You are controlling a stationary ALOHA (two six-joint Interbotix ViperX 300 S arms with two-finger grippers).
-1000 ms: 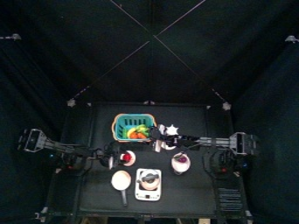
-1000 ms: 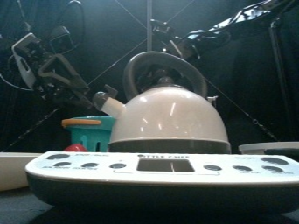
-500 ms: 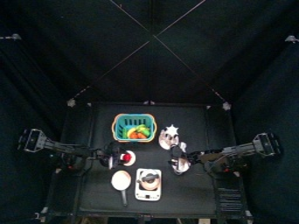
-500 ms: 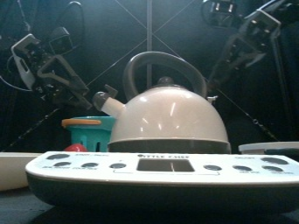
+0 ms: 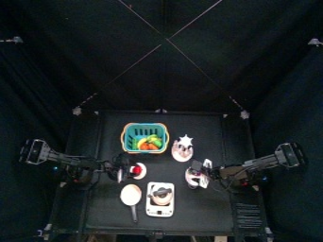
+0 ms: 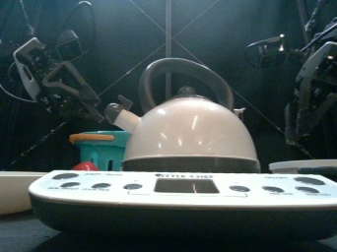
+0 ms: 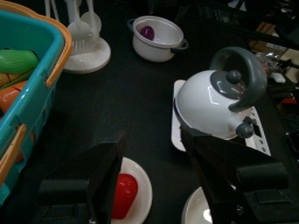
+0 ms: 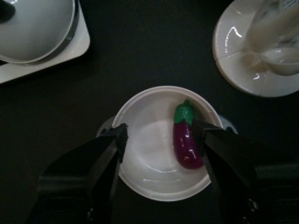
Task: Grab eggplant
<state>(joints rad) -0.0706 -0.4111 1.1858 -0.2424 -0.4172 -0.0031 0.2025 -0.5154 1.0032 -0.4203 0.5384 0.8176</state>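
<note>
Purple eggplant lies in the pale bowl — right gripper hovers above, jaws spread wide, empty; next, descend and close on it.

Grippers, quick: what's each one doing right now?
Left gripper: open, empty, above a red thing on a plate.
Right gripper: open wide, empty, over the eggplant in its bowl.

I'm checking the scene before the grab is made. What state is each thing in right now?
eggplant: lying in its bowl, not gripped
white bowl: upright, holds the eggplant
right gripper: open, above the bowl, jaws either side
left gripper: open, empty, over a dish
red piece: lying on that dish
kettle: upright on the toy stove
teal basket: upright, holds orange and green pieces
</note>
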